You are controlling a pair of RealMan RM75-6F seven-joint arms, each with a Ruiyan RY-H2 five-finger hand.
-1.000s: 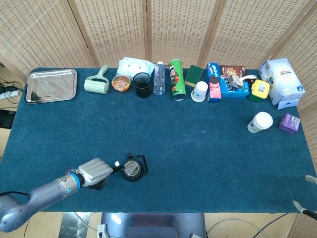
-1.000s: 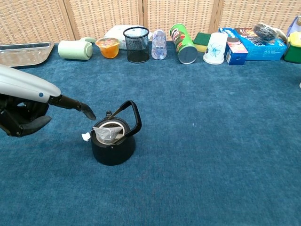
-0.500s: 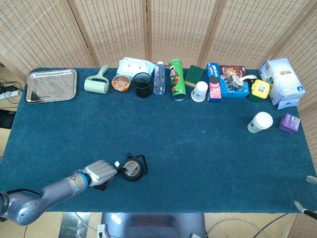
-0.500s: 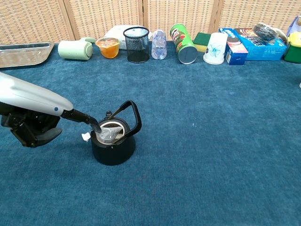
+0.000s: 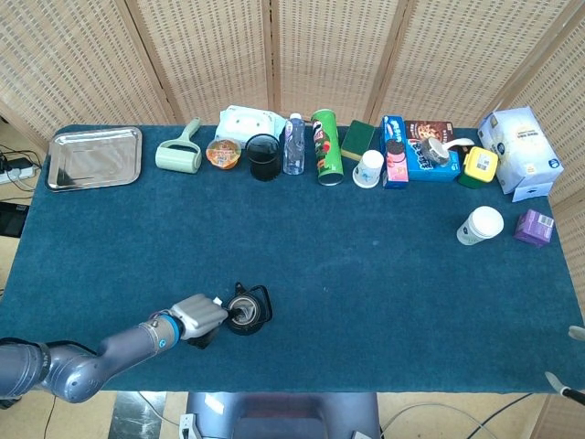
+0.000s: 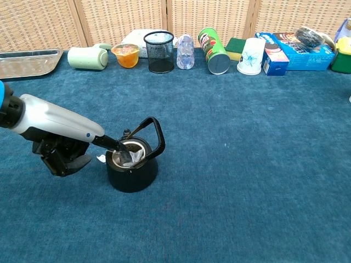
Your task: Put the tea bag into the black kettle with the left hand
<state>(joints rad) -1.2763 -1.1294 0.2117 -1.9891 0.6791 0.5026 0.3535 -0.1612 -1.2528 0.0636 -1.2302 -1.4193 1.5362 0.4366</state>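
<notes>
The black kettle [image 5: 254, 317] [image 6: 132, 171] stands open near the table's front left, its handle raised. The tea bag [image 6: 131, 155] lies in its mouth, and its white tag [image 6: 101, 159] hangs outside on the left. My left hand [image 5: 198, 317] [image 6: 61, 149] is right beside the kettle's left side. One finger [image 6: 109, 143] stretches over the rim and touches the tea bag; the others are curled under and hold nothing. Of my right hand only fingertips [image 5: 574, 332] show at the right edge of the head view.
Along the back edge stand a metal tray [image 5: 94, 156], a lint roller [image 5: 179, 155], a mesh cup [image 6: 159, 51], a bottle, a green can [image 5: 326, 146], cups and boxes. A paper cup [image 5: 480, 225] and a purple box [image 5: 535, 227] sit at the right.
My left hand has moved right, up to the kettle. Its outstretched finger, earlier short of the rim, now reaches into the mouth onto the tea bag.
</notes>
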